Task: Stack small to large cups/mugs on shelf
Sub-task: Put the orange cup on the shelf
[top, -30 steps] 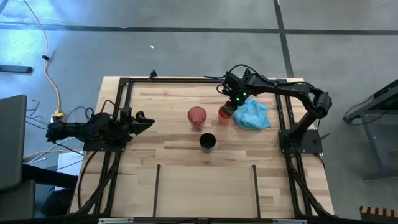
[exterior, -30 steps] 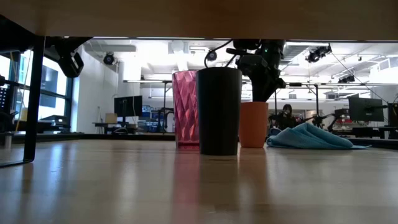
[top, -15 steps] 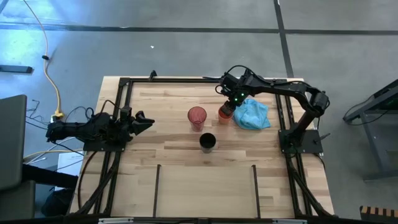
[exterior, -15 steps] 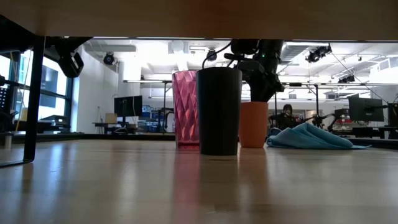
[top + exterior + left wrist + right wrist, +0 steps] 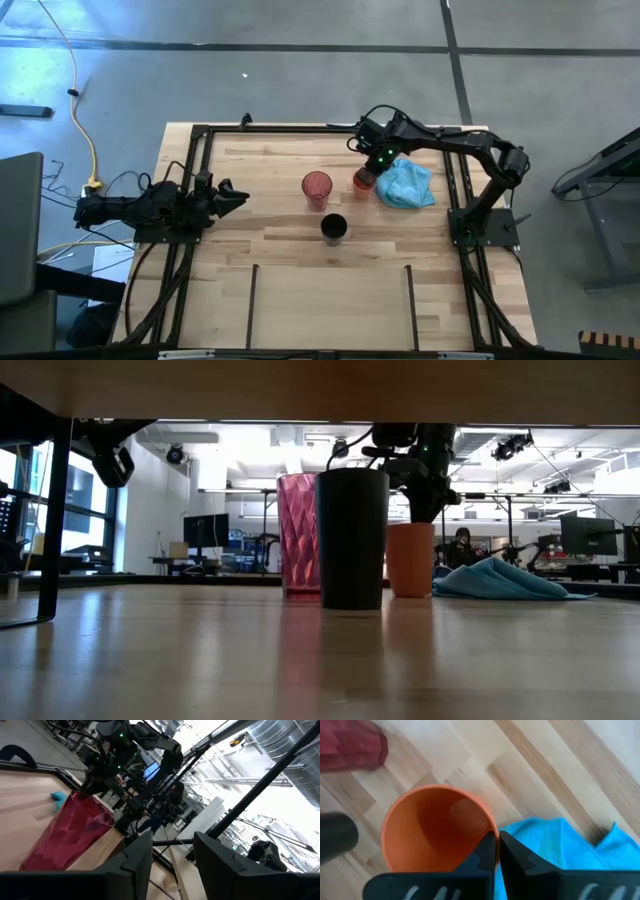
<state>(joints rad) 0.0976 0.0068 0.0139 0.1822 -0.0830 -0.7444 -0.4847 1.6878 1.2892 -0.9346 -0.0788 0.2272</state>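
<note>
The small orange cup (image 5: pixel 363 181) stands upright on the table beside the light blue cloth (image 5: pixel 405 184). My right gripper (image 5: pixel 494 851) is above it, shut on its rim. The translucent red-pink cup (image 5: pixel 317 186) stands just left of it, and the black cup (image 5: pixel 334 229) stands nearer the front; both rest on their bases. In the low view the black cup (image 5: pixel 352 538) covers part of the red-pink cup (image 5: pixel 297 535) and of the orange cup (image 5: pixel 410 560). The shelf (image 5: pixel 330 300) is the near strip between two thin black bars. My left gripper (image 5: pixel 235 196) waits open at the table's left. My right gripper pinches the orange cup's rim (image 5: pixel 489 831) on the side toward the blue cloth, one finger inside the cup and one outside. The fingers (image 5: pixel 517 857) come from above, pointing down. The cup stands upright with its base (image 5: pixel 411 594) on the table.
The blue cloth (image 5: pixel 500 580) lies crumpled right beside the orange cup. A black frame rail (image 5: pixel 190 200) runs along the table's edges. Bare wood (image 5: pixel 270 170) lies left of the cups and on the near strip.
My right gripper has come down a little over the orange cup and shut on its rim. The cup has shifted slightly toward the cloth and still stands on the table.
</note>
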